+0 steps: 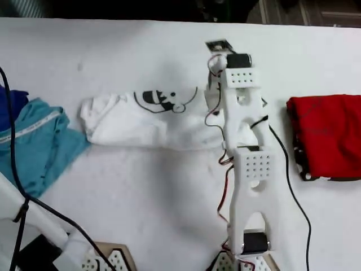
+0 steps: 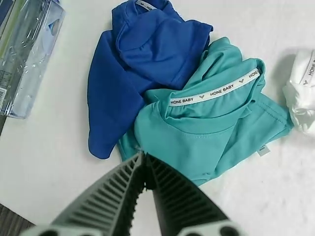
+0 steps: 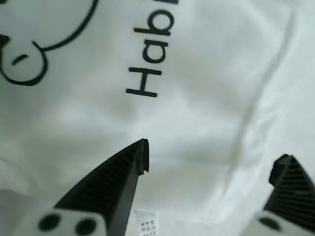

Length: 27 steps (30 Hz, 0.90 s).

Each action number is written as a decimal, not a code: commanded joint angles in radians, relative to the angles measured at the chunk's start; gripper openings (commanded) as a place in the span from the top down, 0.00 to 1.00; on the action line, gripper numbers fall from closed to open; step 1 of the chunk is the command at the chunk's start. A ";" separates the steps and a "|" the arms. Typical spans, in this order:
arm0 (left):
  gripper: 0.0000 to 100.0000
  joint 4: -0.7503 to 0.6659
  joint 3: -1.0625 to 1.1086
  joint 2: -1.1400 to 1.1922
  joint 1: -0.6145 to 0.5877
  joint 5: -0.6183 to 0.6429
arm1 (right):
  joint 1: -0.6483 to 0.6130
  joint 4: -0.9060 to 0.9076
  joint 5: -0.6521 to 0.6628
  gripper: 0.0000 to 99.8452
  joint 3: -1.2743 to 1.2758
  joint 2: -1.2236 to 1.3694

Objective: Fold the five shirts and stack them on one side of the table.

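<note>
A white shirt (image 1: pixel 146 121) with a black cartoon print lies partly folded across the table's middle. My right arm stretches over its right end, and the right gripper (image 3: pixel 211 164) hangs open just above the white cloth (image 3: pixel 197 113), near the black lettering. A folded red shirt (image 1: pixel 327 135) lies at the table's right side. At the left edge lie a crumpled teal shirt (image 1: pixel 39 141) and a blue shirt (image 1: pixel 11 104). My left gripper (image 2: pixel 144 167) is shut and empty, hovering above the teal shirt (image 2: pixel 206 128) beside the blue shirt (image 2: pixel 142 64).
A clear plastic container (image 2: pixel 27 54) stands by the blue shirt near the table's edge. Bare white table (image 1: pixel 141 203) lies in front of the white shirt. Black cables (image 1: pixel 293 186) run between the right arm and the red shirt.
</note>
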 commanded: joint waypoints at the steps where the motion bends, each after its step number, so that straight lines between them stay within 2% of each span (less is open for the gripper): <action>1: 0.97 -0.003 -0.003 -0.024 0.010 -0.009 | 0.016 -0.008 -0.006 0.61 -0.075 0.028; 5: 0.97 -0.003 -0.003 -0.024 0.010 -0.009 | 0.036 -0.008 -0.006 0.61 -0.107 0.102; 7: 0.97 -0.003 -0.003 -0.024 0.010 -0.009 | 0.035 -0.002 -0.006 0.65 -0.112 0.139; 9: 0.97 -0.003 -0.003 -0.024 0.010 -0.009 | 0.033 0.002 -0.006 0.76 -0.114 0.160; 12: 0.97 -0.003 -0.003 -0.024 0.010 -0.008 | 0.038 0.008 -0.006 0.99 -0.112 0.140; 15: 0.97 -0.003 -0.003 -0.024 0.010 -0.008 | 0.054 0.010 0.002 0.95 -0.077 0.070; 17: 0.97 -0.003 -0.003 -0.024 0.010 -0.009 | 0.076 0.008 0.029 0.99 -0.043 0.012; 21: 0.97 -0.003 -0.011 -0.024 0.010 -0.011 | 0.185 0.007 0.199 0.98 0.029 -0.077; 27: 0.97 -0.003 -0.003 -0.024 0.010 -0.008 | 0.366 0.005 0.359 0.98 -0.015 -0.099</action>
